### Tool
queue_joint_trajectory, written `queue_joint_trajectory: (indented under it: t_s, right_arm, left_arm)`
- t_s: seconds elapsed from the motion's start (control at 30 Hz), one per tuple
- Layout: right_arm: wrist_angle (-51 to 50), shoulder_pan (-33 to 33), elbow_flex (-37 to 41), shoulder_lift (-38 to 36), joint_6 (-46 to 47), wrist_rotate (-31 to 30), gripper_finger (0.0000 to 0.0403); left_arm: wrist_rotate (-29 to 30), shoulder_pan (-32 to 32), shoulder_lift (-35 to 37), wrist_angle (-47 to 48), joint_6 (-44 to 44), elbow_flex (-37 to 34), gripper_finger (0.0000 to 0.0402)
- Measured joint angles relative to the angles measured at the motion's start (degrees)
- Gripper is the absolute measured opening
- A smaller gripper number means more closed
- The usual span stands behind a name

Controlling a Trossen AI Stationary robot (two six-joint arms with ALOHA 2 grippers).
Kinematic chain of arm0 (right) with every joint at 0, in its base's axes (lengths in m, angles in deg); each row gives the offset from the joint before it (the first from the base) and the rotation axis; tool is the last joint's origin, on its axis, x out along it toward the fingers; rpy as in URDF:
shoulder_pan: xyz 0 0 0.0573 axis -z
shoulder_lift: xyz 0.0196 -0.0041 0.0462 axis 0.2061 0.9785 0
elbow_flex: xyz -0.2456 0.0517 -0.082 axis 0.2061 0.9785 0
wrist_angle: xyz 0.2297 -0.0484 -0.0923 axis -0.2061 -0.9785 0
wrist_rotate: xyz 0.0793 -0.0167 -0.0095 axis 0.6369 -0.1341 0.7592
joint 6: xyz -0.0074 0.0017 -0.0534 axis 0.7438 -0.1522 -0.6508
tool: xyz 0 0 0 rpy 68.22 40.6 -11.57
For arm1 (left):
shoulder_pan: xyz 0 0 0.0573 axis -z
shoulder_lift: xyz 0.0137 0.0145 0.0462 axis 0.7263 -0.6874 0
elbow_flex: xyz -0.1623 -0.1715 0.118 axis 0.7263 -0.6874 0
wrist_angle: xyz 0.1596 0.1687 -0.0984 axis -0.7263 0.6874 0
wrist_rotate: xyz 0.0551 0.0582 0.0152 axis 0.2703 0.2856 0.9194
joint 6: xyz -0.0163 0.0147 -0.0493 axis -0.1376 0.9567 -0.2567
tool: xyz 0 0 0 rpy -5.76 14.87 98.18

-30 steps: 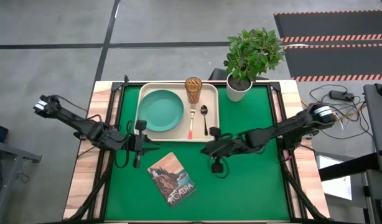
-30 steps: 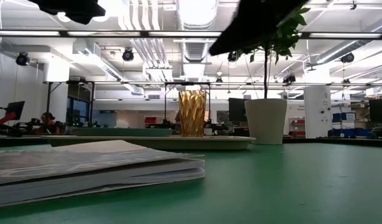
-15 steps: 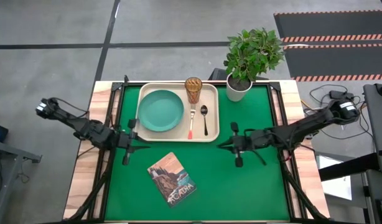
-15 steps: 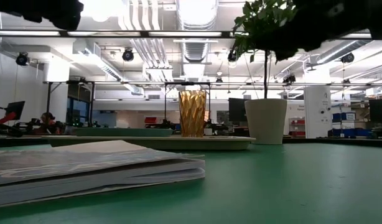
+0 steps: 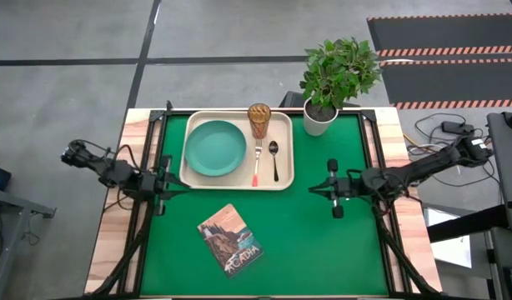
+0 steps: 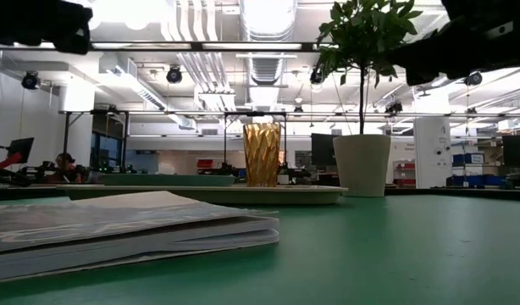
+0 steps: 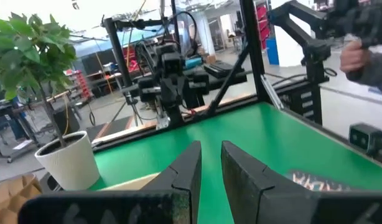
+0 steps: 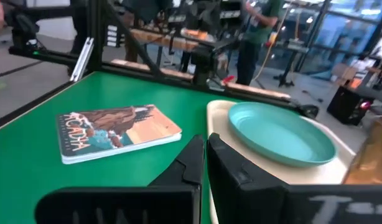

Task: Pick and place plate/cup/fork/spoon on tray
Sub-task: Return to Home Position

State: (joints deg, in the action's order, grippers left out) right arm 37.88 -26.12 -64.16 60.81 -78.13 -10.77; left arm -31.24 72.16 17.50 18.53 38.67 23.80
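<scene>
The cream tray (image 5: 283,179) lies at the table's far middle. On it lie the teal plate (image 5: 214,148), the amber cup (image 5: 258,119) standing upright at its far edge, the orange-handled fork (image 5: 257,162) and the dark spoon (image 5: 274,158), side by side. My left gripper (image 5: 187,185) is by the tray's near left corner, empty, its fingers (image 7: 192,163) a narrow gap apart. My right gripper (image 5: 311,191) is to the right of the tray's near right corner, shut and empty (image 8: 204,144).
A book (image 5: 229,239) lies flat on the green mat at the near middle. A white plant pot (image 5: 320,117) with a leafy plant stands by the tray's far right corner. Bare green mat (image 5: 339,250) lies at the near right.
Both arms have drawn back from the middle. My left gripper has gone toward the table's left edge, and my right gripper toward the right edge. The things on the tray have stayed where they were.
</scene>
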Motion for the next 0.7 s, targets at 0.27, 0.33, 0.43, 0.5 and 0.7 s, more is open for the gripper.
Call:
queue_joint_trajectory:
  t_s: [0.27,0.33,0.43,0.5,0.7]
  right_arm:
    - [0.0,3.5,5.8,-9.9,-1.5,0.0,0.0008]
    - [0.0,4.6,7.3,-12.1,-1.8,0.0,0.0008]
    - [-0.1,6.1,9.5,-15.1,-1.9,0.0,0.0008]
    - [-1.4,7.0,10.1,-17.1,-1.9,0.2,0.0008]
    - [-6.3,7.8,10.1,-21.9,-3.9,0.5,0.0008]
  left_arm:
    - [0.1,0.0,8.9,1.9,1.9,-4.3,0.0044]
    - [0.4,-0.1,8.9,2.5,2.0,-4.7,0.0044]
    - [1.5,-0.1,8.2,1.6,2.0,-4.9,0.0044]
    - [1.6,-0.1,8.5,2.3,1.9,-5.4,0.0044]
    - [1.8,-0.1,8.8,2.1,0.1,-7.0,0.0044]
